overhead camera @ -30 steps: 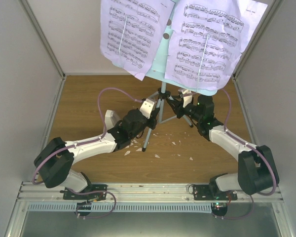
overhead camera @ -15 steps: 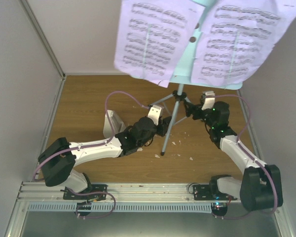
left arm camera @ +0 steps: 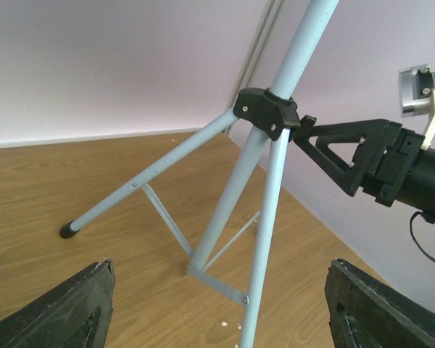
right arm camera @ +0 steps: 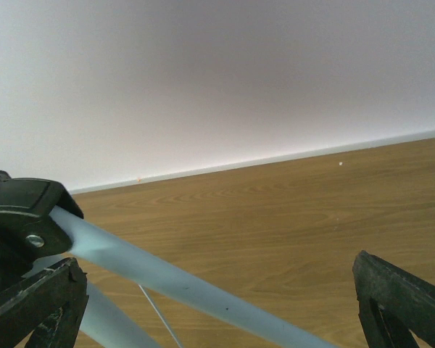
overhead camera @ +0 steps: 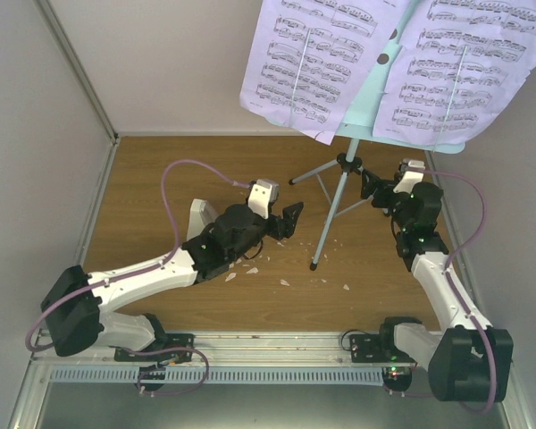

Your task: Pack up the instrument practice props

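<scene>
Music stand [overhead camera: 332, 214] is up on its tripod legs on the wooden table [overhead camera: 161, 179], over toward the right, with the sheet music [overhead camera: 313, 54] spread across its desk. Left gripper [overhead camera: 288, 220] sits just left of the pole, jaws wide apart, holding nothing. Right gripper [overhead camera: 372, 188] is spread wide too, right by the black hub [left arm camera: 268, 110]. Can't really tell if a fingertip touches it.

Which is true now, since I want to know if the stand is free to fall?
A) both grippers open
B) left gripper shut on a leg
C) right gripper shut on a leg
A: the left gripper has its fingers wide apart, short of the stand, and the right gripper is spread wide either side of a leg.
</scene>
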